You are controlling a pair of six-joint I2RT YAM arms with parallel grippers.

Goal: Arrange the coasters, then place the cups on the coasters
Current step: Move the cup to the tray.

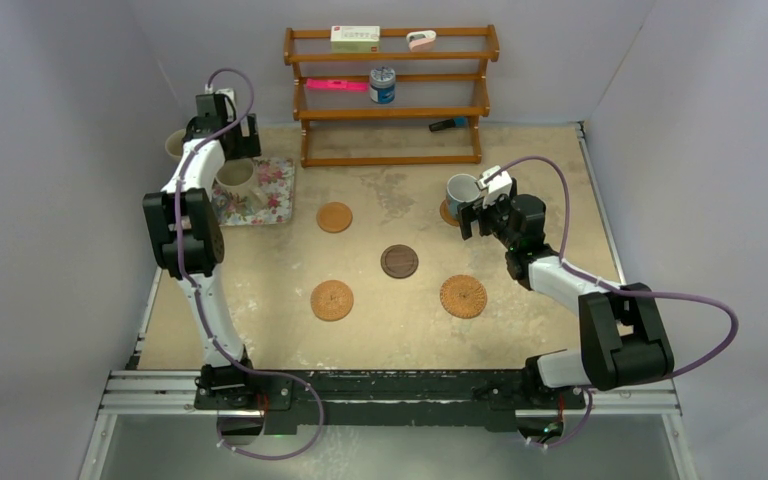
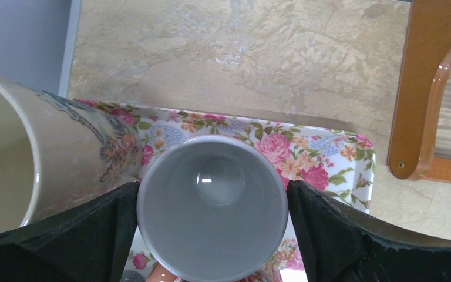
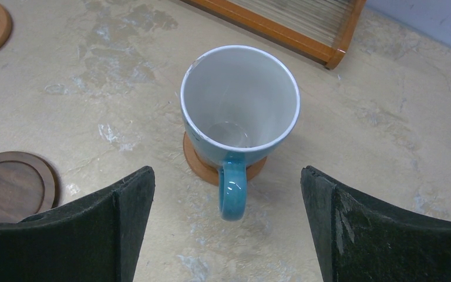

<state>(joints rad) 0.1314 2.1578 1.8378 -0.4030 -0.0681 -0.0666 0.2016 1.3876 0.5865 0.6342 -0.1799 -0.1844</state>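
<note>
Left pincer (image 2: 212, 200) stands fully spread astride the small grey-white mug (image 2: 211, 176) on the floral tray (image 2: 335, 155); no firm grip can be confirmed. Right pincer (image 3: 226, 173) is wide open and empty, short of the blue mug (image 3: 241, 100), which sits on a tan coaster (image 3: 202, 164). Four other coasters (image 1: 399, 261) lie bare on the worktop (image 1: 400, 335). The grey-white mug is judged rigid, glazed, slippery, breakable and fairly light; hold across the body below the rim. Obstructions: cream mug (image 2: 41, 147) just beside the left finger; wooden rack (image 1: 390, 95) beyond the tray.
</note>
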